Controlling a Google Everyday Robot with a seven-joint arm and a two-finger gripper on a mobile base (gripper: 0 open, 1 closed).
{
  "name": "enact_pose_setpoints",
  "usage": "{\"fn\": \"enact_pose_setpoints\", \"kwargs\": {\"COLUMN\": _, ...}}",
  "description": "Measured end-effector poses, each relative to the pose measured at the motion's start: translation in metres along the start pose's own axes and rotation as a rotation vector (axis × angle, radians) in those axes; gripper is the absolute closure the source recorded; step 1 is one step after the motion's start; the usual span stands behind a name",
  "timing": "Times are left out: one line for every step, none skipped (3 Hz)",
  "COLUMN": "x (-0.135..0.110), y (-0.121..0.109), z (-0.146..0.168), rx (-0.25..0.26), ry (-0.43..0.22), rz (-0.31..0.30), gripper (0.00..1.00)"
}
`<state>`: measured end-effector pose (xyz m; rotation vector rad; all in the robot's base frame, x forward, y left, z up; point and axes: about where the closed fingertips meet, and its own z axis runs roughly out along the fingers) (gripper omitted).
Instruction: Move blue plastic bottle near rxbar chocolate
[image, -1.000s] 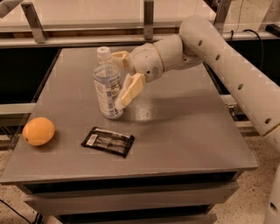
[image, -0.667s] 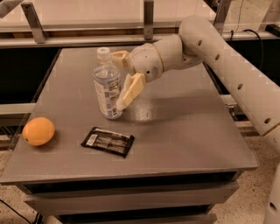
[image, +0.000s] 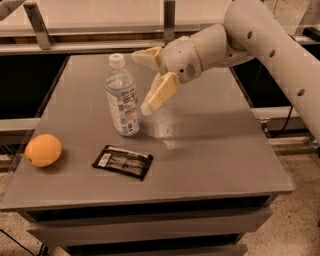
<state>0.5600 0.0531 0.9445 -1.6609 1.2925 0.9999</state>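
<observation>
item: water bottle (image: 122, 97). clear, faintly blue plastic, white cap, white label with dark print. stands upright on the grey table (image: 215, 145), left of centre, toward the back half of the top.

item: chocolate bar (image: 123, 161). flat black wrapper, pale lettering, small white barcode patch at its left end. lies flat near the front edge, in front of the bottle and slightly toward the viewer; near the bottle but not touching it.

item: orange fruit (image: 43, 150). round, on the left front part of the table, well left of the bar.

item: gripper (image: 140, 82). cream-coloured, two fingers, on a white arm (image: 270, 45) that reaches in from the upper right. held above the table just right of the bottle, at the height of the bottle's upper half. fingers spread wide: one finger (image: 148, 55) points left near the cap, the other (image: 161, 93) slants down toward the label. the bottle stands beside the opening, not clamped; nothing is held.

item: table. grey flat top, drawer fronts below.
</observation>
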Motion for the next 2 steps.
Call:
{"fn": "enact_pose_setpoints", "kwargs": {"x": 0.0017, "y": -0.0070, "z": -0.0160, "rx": 0.082, "ry": 0.016, "rz": 0.056, "gripper": 0.00}}
{"fn": "enact_pose_setpoints", "kwargs": {"x": 0.0013, "y": -0.0082, "z": -0.0163, "rx": 0.088, "ry": 0.015, "rz": 0.060, "gripper": 0.00}}
